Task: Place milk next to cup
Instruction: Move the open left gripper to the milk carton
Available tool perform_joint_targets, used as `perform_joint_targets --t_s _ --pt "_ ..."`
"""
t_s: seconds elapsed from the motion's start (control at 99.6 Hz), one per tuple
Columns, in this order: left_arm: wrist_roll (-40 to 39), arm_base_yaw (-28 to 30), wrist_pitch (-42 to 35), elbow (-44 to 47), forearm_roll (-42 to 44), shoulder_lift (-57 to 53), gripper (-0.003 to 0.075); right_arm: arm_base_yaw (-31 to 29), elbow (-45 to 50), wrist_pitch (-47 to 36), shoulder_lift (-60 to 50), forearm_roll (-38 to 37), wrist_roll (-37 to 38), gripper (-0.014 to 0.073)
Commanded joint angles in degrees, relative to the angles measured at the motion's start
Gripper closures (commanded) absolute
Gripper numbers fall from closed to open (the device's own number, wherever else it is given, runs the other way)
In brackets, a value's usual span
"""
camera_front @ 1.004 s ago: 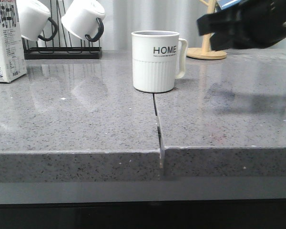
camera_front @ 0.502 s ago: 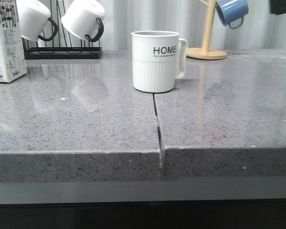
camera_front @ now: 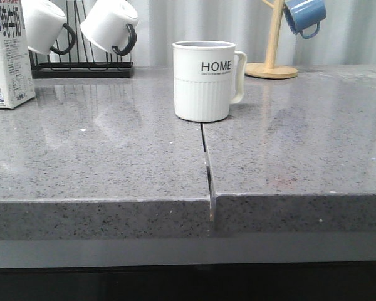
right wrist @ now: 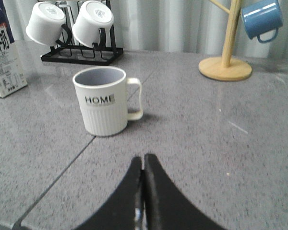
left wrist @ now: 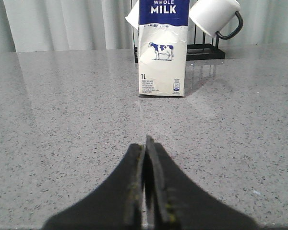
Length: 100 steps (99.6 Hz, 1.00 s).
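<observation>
The milk (camera_front: 9,56), a tall white carton with a dark blue top and a cow picture, stands upright at the far left of the grey counter; it also shows as the milk (left wrist: 163,48) and the milk (right wrist: 5,57). The cup (camera_front: 204,80), white and ribbed with "HOME" in black, stands mid-counter, handle to the right, seen too as the cup (right wrist: 105,100). My left gripper (left wrist: 145,143) is shut and empty, well short of the carton. My right gripper (right wrist: 144,160) is shut and empty, short of the cup. Neither gripper shows in the front view.
A black rack (camera_front: 81,66) holding two white mugs with black handles (camera_front: 109,26) stands at the back left, behind the carton. A wooden mug tree (camera_front: 272,63) with a blue mug (camera_front: 305,15) stands at the back right. A seam (camera_front: 207,163) runs from the cup to the front edge.
The right arm, which filled the upper right of the front view a second ago, has drawn out of that view, uncovering the blue mug. Carton and cup have not moved.
</observation>
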Motion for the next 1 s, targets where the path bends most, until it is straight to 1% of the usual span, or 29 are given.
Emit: perform_joint_targets --t_s 0.0,0.141,0.251,0.783,0.994 --pt "-0.14 -0.41 -4.53 2.40 -0.48 -1.84 0.0741 -0.07 -0.74 0.15 -2.64 0.24 -0.06 0.0663" --pt "-0.14 -0.41 -4.53 2.40 -0.48 -1.84 0.0741 -0.07 -0.61 5.73 -6.79 0.24 -0.06 0.0663" --pt "-0.14 -0.41 -4.53 2.40 -0.48 -1.84 0.0741 -0.07 -0.38 7.60 -8.44 0.19 -0.06 0.0662" --pt "-0.14 -0.41 -5.46 2.40 -0.48 -1.84 0.0741 -0.07 0.42 7.48 -8.91 0.19 -0.06 0.0662" --pt "-0.14 -0.41 -4.65 1.45 -0.48 -1.84 0.0741 -0.07 0.42 7.48 -8.91 0.19 -0.06 0.0662"
